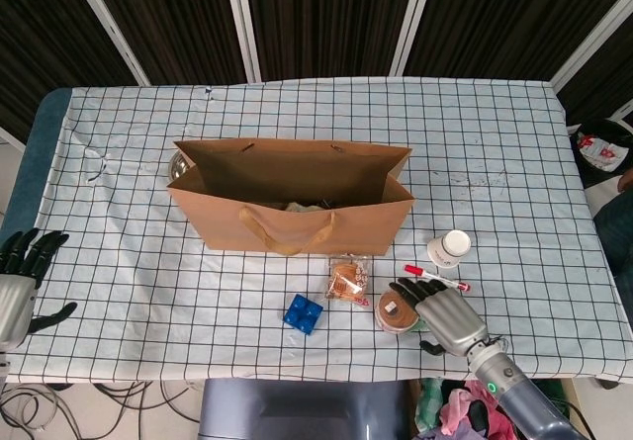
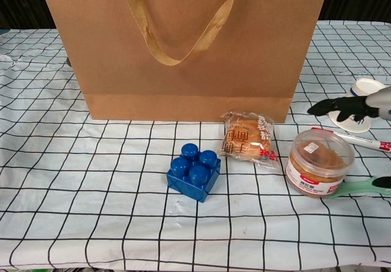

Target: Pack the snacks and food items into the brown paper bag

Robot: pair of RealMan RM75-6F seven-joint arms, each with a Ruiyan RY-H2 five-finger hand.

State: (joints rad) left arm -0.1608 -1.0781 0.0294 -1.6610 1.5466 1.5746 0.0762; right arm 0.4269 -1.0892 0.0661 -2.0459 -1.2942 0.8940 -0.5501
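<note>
Where hand (image 1: 442,313) nears, clear jar (image 2: 319,162), seemingly rubber bands

Bag mouth unobstructed from above

The brown paper bag (image 1: 292,198) stands open; its front is crowded by bun packet (image 1: 347,281), jar (image 1: 398,310) and blue block (image 1: 303,313).

The right hand (image 1: 442,313) has black fingers (image 2: 335,106) on a silver-grey metallic palm shell, joined to a grey forearm with a small green light near the wrist. The left hand (image 1: 20,277) shares the scheme: black fingers and thumb over a pale silver-grey back.
</note>
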